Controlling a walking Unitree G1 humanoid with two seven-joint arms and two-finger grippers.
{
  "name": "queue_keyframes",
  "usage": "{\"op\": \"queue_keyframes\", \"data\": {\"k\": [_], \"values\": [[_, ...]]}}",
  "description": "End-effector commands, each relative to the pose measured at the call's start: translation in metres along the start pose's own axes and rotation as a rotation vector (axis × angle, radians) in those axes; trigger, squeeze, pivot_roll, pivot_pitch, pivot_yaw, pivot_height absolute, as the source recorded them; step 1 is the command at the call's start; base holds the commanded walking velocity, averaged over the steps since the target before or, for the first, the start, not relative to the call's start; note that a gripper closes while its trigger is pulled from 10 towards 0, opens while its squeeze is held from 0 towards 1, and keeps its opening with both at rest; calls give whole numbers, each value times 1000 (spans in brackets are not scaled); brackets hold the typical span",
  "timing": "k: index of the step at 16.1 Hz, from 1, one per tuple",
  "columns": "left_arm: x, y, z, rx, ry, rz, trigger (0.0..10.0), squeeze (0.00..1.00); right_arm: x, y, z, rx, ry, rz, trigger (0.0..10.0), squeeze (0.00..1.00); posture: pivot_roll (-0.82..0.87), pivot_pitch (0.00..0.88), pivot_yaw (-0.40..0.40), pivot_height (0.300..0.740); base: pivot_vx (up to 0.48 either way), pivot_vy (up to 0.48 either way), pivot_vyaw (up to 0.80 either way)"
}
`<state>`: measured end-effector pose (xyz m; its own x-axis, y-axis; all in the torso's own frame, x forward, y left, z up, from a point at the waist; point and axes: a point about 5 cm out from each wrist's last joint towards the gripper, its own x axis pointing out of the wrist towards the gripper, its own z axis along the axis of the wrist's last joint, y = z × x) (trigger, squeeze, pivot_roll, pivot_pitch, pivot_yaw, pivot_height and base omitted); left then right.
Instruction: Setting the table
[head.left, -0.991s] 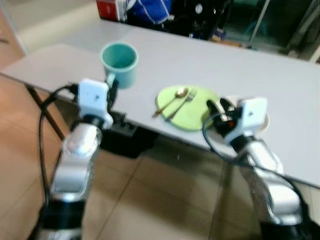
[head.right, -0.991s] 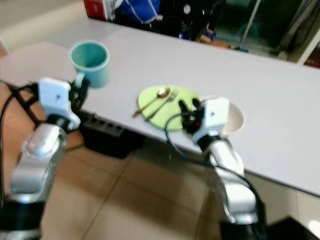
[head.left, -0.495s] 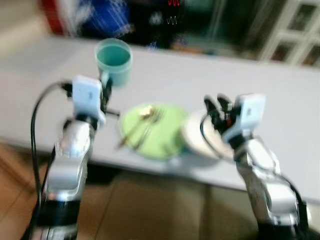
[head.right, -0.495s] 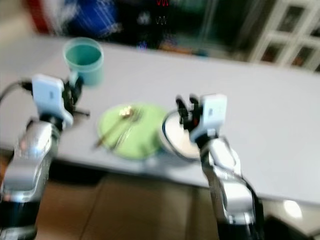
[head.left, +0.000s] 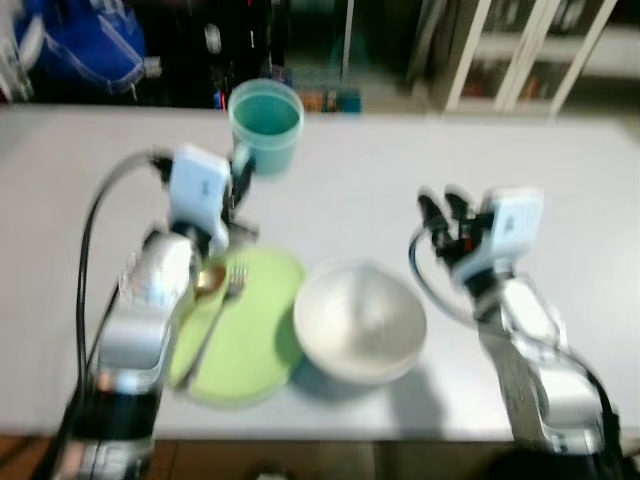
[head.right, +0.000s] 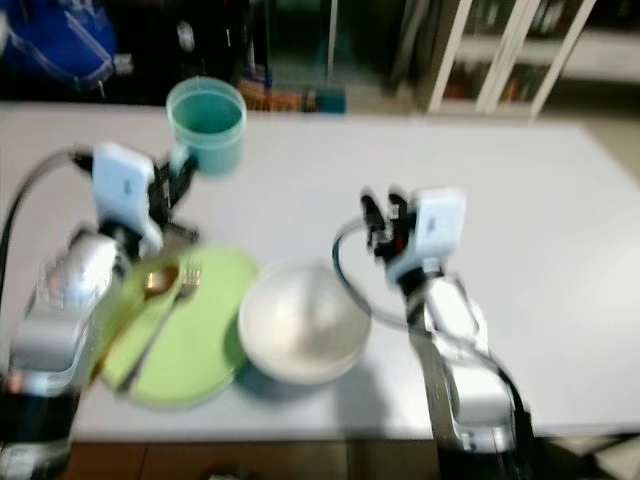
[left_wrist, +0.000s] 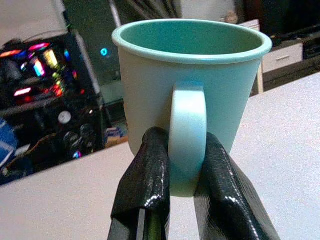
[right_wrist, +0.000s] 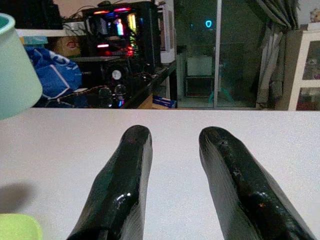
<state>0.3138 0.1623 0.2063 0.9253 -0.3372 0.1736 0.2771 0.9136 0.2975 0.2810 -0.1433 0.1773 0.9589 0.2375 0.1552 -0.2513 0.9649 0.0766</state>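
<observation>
Bare table lies ahead of the right gripper; bowl beside it.

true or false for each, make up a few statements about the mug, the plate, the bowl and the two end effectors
1. The left end effector grips the teal mug by its handle. True.
2. The spoon and fork lie in the white bowl. False: they lie on the green plate.
3. The right end effector holds a cup. False: it is open and holds nothing.
4. The bowl sits to the right of the plate. True.
</observation>
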Motion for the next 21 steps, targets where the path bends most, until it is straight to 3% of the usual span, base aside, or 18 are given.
{"op": "queue_keyframes", "data": {"k": [1, 5, 8, 10, 13, 15, 17, 21], "values": [[6, -4, 8, 3, -28, -42, 10000, 0, -3, -8, 4, 0, -19, -22, 10000, 0, 44, 0, -9, 740, 0, 0, 0], [22, 0, 4, -2, 21, -187, 10000, 0, -3, -7, 9, -7, -23, 25, 10000, 0, 40, 0, 2, 740, 0, 0, 0], [43, 14, -10, 44, 74, -213, 10000, 0, -9, -4, 13, -27, 0, 123, 10000, 0, 27, 0, 6, 740, 0, 0, 0], [56, 17, -16, 10, 98, -246, 10000, 0, -13, -3, 18, -42, 6, 176, 10000, 0, 11, 0, 10, 740, 0, 0, 0], [68, 15, -26, -131, 105, -272, 10000, 0, -22, 2, 25, -49, 27, 268, 10000, 0, -27, 0, 27, 740, 0, 0, 0], [72, 9, -34, -212, 109, -277, 10000, 0, -32, 10, 28, -46, 59, 358, 10000, 0, -56, 0, 33, 740, 0, 0, 0], [70, 0, -46, -180, 167, -327, 10000, 0, -45, 12, 29, -53, 111, 418, 10000, 0, -77, 19, 28, 740, 0, 0, 0], [63, -4, -61, -92, 259, -407, 10000, 0, -54, 16, 30, -52, 165, 458, 10000, 0, -83, 66, 17, 740, 0, 0, 0]]}}
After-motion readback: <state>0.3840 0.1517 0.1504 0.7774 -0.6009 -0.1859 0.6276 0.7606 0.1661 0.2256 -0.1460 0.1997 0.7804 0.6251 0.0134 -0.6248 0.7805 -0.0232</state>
